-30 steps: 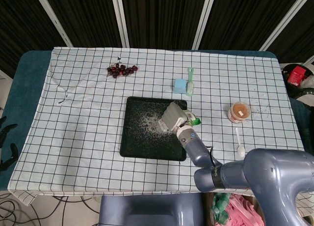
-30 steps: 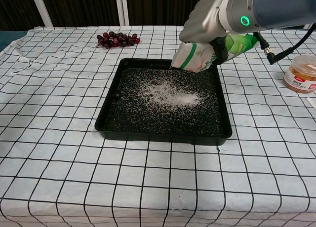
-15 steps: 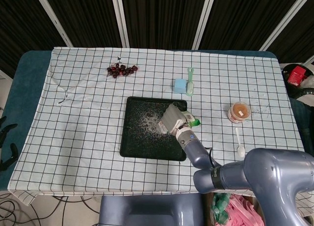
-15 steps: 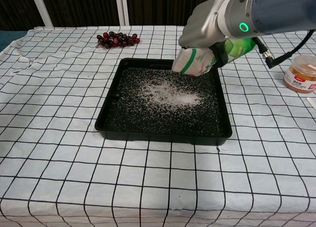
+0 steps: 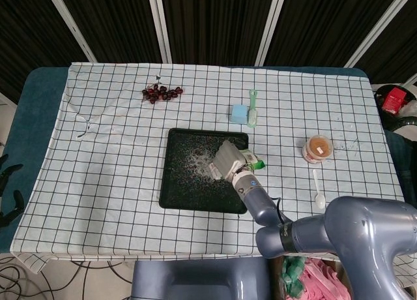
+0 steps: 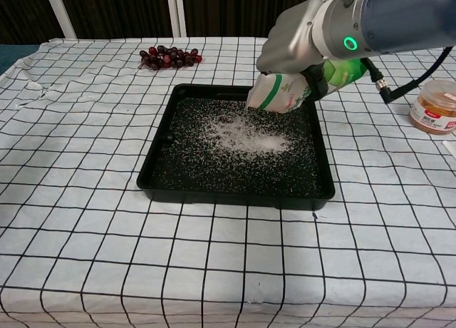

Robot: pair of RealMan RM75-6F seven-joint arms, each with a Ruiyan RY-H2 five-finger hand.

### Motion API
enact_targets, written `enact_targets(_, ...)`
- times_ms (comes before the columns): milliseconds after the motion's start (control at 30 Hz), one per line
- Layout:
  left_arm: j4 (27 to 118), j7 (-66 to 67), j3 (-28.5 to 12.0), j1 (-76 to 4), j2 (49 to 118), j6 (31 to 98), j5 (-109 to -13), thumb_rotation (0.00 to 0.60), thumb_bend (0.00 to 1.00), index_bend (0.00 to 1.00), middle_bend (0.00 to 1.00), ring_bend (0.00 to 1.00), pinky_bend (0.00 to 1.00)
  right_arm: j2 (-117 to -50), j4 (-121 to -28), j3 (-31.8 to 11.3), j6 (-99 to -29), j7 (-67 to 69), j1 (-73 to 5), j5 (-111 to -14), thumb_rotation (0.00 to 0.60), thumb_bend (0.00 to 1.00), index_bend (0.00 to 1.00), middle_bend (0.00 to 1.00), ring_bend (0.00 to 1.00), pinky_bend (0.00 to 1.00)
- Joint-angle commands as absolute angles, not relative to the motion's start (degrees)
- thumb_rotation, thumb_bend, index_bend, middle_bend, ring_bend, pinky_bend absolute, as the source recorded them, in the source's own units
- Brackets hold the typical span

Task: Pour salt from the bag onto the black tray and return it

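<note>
My right hand [image 5: 227,161] [image 6: 296,41] grips the white and green salt bag [image 6: 282,91] [image 5: 255,162] and holds it tilted over the far right part of the black tray [image 6: 152,172] [image 5: 174,194]. The bag's lower end hangs just above the tray floor. A patch of white salt [image 6: 244,135] lies spread across the tray's middle, with scattered grains around it. My left hand's fingers show at the left edge of the head view.
Dark red grapes [image 5: 161,92] [image 6: 169,57] lie behind the tray to the left. A blue sponge [image 5: 238,113] and a green brush [image 5: 252,108] sit behind it. A jar with orange contents [image 5: 317,148] [image 6: 434,105] and a white spoon [image 5: 318,189] lie to the right.
My right hand and the bag have drifted slightly over the tray, towards its middle and my side. The salt patch looks the same.
</note>
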State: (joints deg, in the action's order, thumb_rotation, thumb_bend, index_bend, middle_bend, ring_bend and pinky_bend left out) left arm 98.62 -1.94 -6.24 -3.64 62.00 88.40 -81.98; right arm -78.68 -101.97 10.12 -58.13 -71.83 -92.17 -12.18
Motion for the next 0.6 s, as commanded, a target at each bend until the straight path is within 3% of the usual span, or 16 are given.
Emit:
enact_targets(33,98.59,-1.91,-6.25,-3.66,62.03,88.40,-81.99,0.600,0.65,0.20,0.03,0.00,0.02,-78.29,-102.01,9.37,-57.86,-70.41,-91.37,-12.37,0.600,0.38,0.33,0.37,0.47,0.41)
enact_targets(300,98.50,-1.81,-6.23,-3.66,62.09,88.39,-82.01,0.600,0.65,0.20,0.03,0.00,0.02,-75.47,-102.27,2.52,-52.62,-53.95,-84.73,-15.58,0.600,0.38,0.33,0.37,0.48,0.41)
enact_targets(600,98.52,-1.66,-6.21,-3.61,62.14,88.54,-82.09,0.600,0.65,0.20,0.03,0.00,0.02,-75.25,-98.67,-3.63,-46.24,-32.57,-74.09,-26.26,0.600,0.38,0.35,0.37,0.48,0.41)
